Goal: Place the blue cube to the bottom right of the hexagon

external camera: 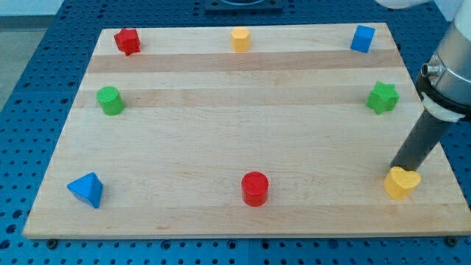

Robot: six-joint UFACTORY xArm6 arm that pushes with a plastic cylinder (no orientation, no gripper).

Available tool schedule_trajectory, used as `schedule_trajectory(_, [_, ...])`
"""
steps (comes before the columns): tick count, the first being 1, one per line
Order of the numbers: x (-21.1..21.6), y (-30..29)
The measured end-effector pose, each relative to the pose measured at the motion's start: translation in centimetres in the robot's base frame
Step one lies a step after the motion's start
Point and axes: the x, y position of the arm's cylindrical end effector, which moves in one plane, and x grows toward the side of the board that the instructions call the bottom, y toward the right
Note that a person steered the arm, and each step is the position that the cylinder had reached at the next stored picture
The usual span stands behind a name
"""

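The blue cube (362, 38) sits near the board's top right corner. The yellow hexagon (240, 38) sits at the top middle, well to the cube's left. My dark rod comes down from the view's right edge, and my tip (397, 168) rests at the upper edge of a yellow heart (402, 183) near the bottom right corner. I cannot tell whether it touches the heart. The tip is far below the blue cube and far from the hexagon.
On the wooden board (235, 140) there are also a red star (127, 41) at top left, a green cylinder (110, 100) at left, a green star (383, 97) at right, a blue pyramid (86, 189) at bottom left and a red cylinder (255, 188) at bottom middle.
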Motion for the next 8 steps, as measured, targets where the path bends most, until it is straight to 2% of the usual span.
schedule_trajectory(2, [-0.3,0.0])
schedule_trajectory(4, [-5.6,1.7])
schedule_trajectory(6, [-10.3,6.3])
schedule_trajectory(8, [-18.4,6.9])
